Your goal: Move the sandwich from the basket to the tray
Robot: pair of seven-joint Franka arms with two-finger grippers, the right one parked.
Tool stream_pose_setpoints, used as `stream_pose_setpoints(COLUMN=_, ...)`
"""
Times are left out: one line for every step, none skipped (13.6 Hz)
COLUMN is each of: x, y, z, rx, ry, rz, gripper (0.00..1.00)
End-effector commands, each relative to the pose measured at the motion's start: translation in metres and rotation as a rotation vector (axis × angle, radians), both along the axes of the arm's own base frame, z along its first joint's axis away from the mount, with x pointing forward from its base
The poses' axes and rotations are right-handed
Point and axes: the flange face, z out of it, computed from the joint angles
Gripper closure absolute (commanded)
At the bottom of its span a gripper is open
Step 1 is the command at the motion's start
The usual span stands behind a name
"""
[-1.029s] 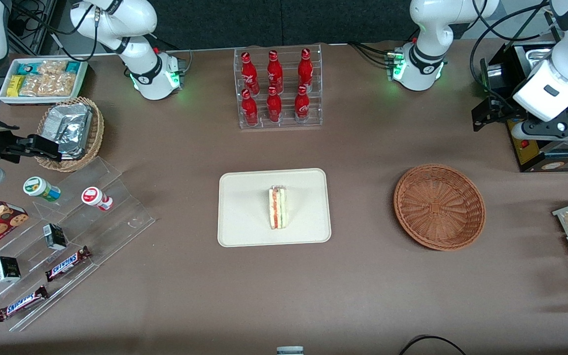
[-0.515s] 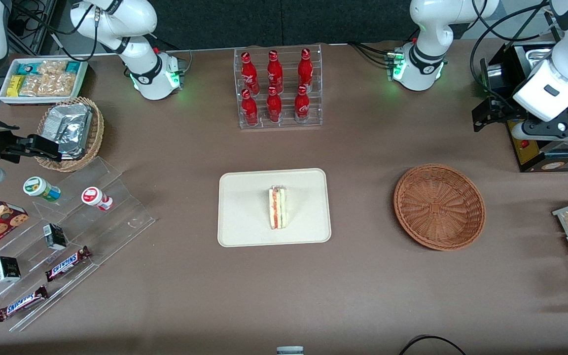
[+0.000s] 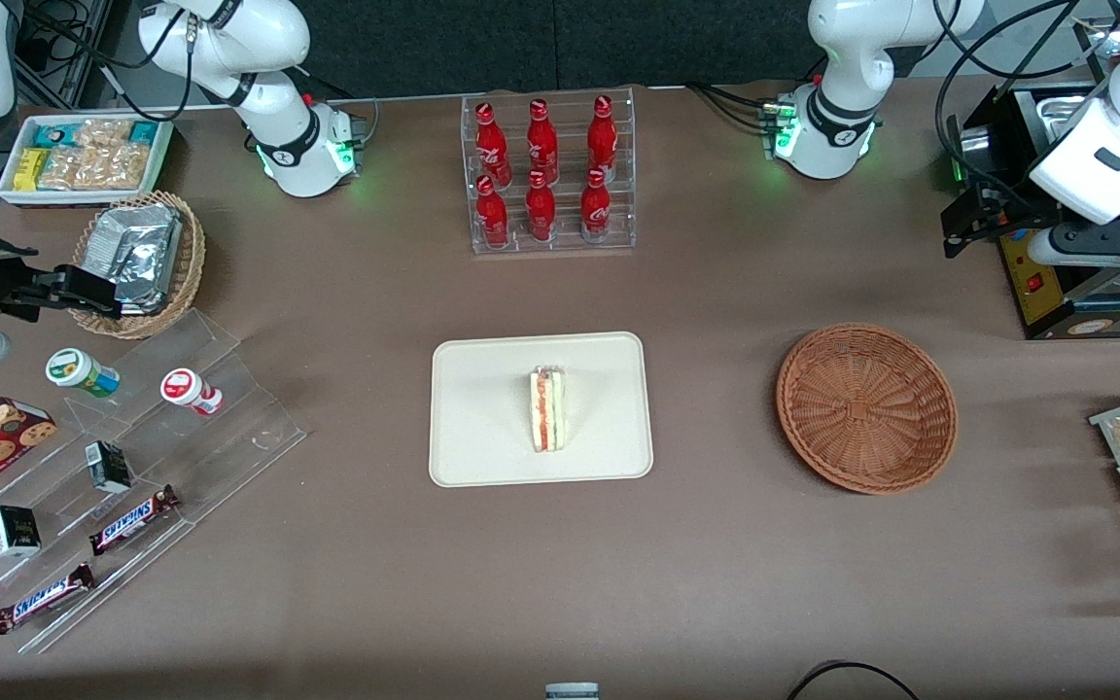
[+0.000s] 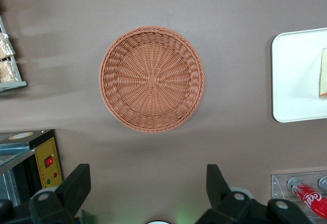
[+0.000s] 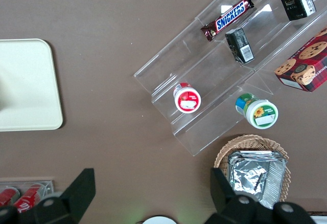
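One brown table (image 3: 716,603) with a matte, cloth-like surface is covered by the whole scene. One flat cream tray (image 3: 482,428), rectangular with rounded corners and a low rim, is laid at the middle of the table, and one round, shallow basket (image 3: 866,408) of reddish-brown woven wicker is set beside it, toward the working arm's end, with nothing inside it. One clear plastic rack (image 3: 552,175) is placed farther from the front camera than the tray, and six red bottles (image 3: 542,144) with red caps are held upright in it in two rows of three. One sandwich (image 3: 548,408), a pale bread wedge with red and green layers showing along its edge, is seen resting on the tray, near its centre. One gripper (image 4: 145,193) is held high above the table, clear of the basket, with its two dark fingers (image 4: 76,185) spread wide apart and nothing gripped between them.
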Motion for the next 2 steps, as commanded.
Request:
stream_pose_setpoints(x=0.0047, y=0.0024, z=0.0052, rx=0.008, ry=0.007, rz=0.000, gripper=0.00)
stream_pose_setpoints(x=0.0047, y=0.0024, z=0.0045, rx=0.008, ry=0.008, rz=0.001, gripper=0.00)
